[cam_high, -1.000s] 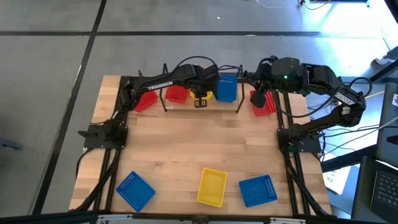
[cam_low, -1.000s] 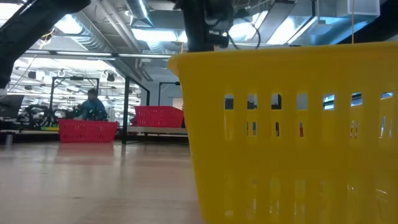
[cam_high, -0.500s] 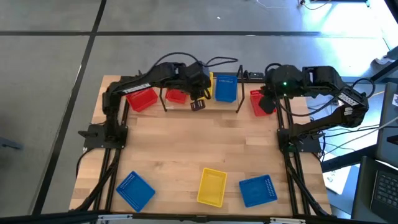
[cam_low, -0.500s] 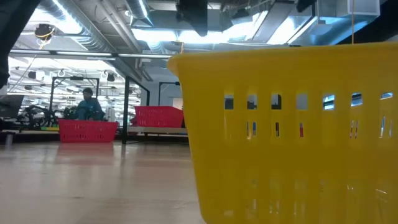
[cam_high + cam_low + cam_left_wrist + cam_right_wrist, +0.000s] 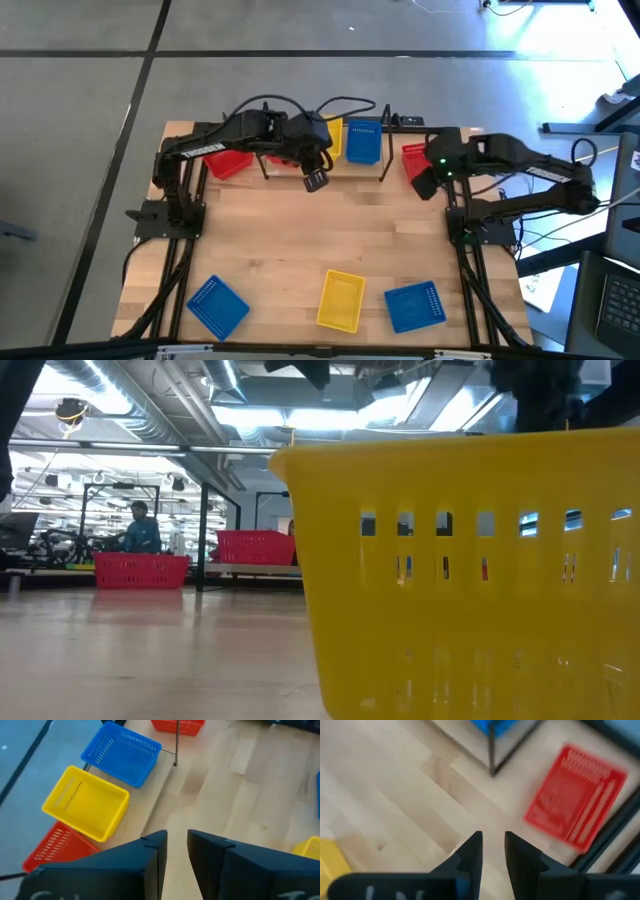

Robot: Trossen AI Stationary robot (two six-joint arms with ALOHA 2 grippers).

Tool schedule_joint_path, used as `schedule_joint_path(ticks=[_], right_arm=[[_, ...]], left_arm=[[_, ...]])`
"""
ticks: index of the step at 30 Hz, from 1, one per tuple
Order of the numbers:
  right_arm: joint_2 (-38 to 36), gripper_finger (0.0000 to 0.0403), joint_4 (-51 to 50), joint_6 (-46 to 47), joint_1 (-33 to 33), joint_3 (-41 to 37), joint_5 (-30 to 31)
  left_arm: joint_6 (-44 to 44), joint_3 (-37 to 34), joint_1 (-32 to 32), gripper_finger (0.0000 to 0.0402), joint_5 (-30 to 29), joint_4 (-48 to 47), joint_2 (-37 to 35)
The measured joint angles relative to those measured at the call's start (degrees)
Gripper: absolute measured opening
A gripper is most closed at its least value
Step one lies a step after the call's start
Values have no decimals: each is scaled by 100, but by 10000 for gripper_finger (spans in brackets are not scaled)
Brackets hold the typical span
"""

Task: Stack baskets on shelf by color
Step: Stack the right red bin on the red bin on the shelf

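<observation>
The shelf (image 5: 325,165) stands at the table's far edge. A red basket (image 5: 284,155), a yellow basket (image 5: 331,140) and a blue basket (image 5: 363,141) sit in a row on its plank. Two more red baskets rest on the table, one left of the shelf (image 5: 228,161) and one right of it (image 5: 413,159). Near the front edge lie a blue basket (image 5: 217,305), a yellow basket (image 5: 340,300) and another blue basket (image 5: 413,305). My left gripper (image 5: 315,180) hovers just in front of the shelf, slightly open and empty. My right gripper (image 5: 425,184) hovers near the right red basket (image 5: 575,800), slightly open and empty.
Thin black upright rods (image 5: 266,165) (image 5: 384,168) frame the shelf. The arm bases (image 5: 165,215) (image 5: 480,228) stand at the table's left and right sides. Bare wood lies between the shelf and the near baskets. The near yellow basket (image 5: 470,570) fills the low view; a person shows far behind.
My left gripper has drawn back from over the shelf's yellow basket toward the table's near edge and a little left. My right gripper has come down beside the right red basket, moving toward the near edge. The baskets have stayed where they were.
</observation>
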Motion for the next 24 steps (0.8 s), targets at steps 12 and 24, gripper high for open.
schedule_joint_path(ticks=[12, 24], right_arm=[[520, 79, 1128, 10, -1094, -1796, -532], [1036, 79, 2543, -732, -1945, -2411, -373]], left_arm=[[-279, 0, -268, 67, 0, -2, 2], [165, 0, -356, 67, -4, -2, 4]])
